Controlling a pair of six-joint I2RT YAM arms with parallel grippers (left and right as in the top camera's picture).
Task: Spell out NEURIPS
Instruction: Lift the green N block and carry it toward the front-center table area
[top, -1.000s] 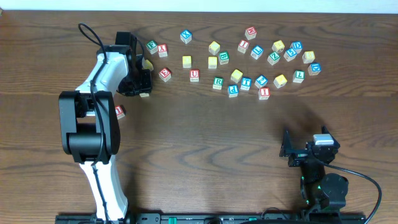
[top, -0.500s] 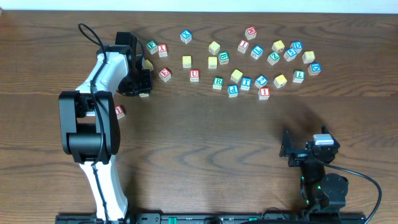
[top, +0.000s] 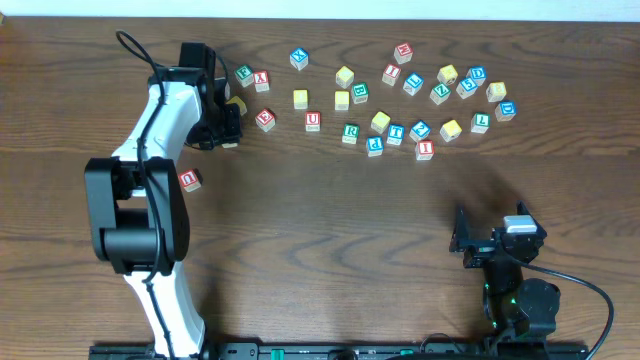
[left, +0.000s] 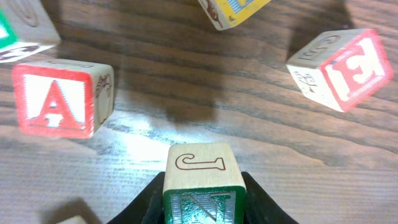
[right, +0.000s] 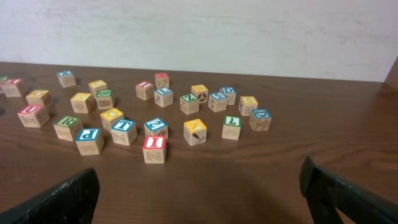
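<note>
The left claw (top: 226, 137) grips the green N cube (left: 204, 186) at the upper left of the dark wooden worktop (top: 330, 240), with one of its fingers (left: 153, 210) pressed to each side of the cube. In the left wrist view the green-framed N face is turned toward the camera, and above it is a plain wood face with an outlined J. Whether the cube rests on the wood or hangs clear of it cannot be told.

In that view a red E cube (left: 357, 67) lies tilted to the right of the held cube and a red A cube (left: 56, 99) lies to the left, both apart from the claw. A yellow-and-blue cube (left: 233, 11) lies beyond them at the top edge.

The other letters sit loose in the scatter along the far side of the worktop, well to the right of the left claw. They are red U (top: 313, 121), green R (top: 350, 132), blue P (top: 375, 145) just beside the R, and red I (top: 425, 149). A yellow-faced cube (top: 301, 98) lies just left of the U, with more yellow ones among the scatter; their letters cannot be read.

The right claw (right: 199, 171) is raised at the near right with its fingers spread wide, well apart from every cube.
</note>
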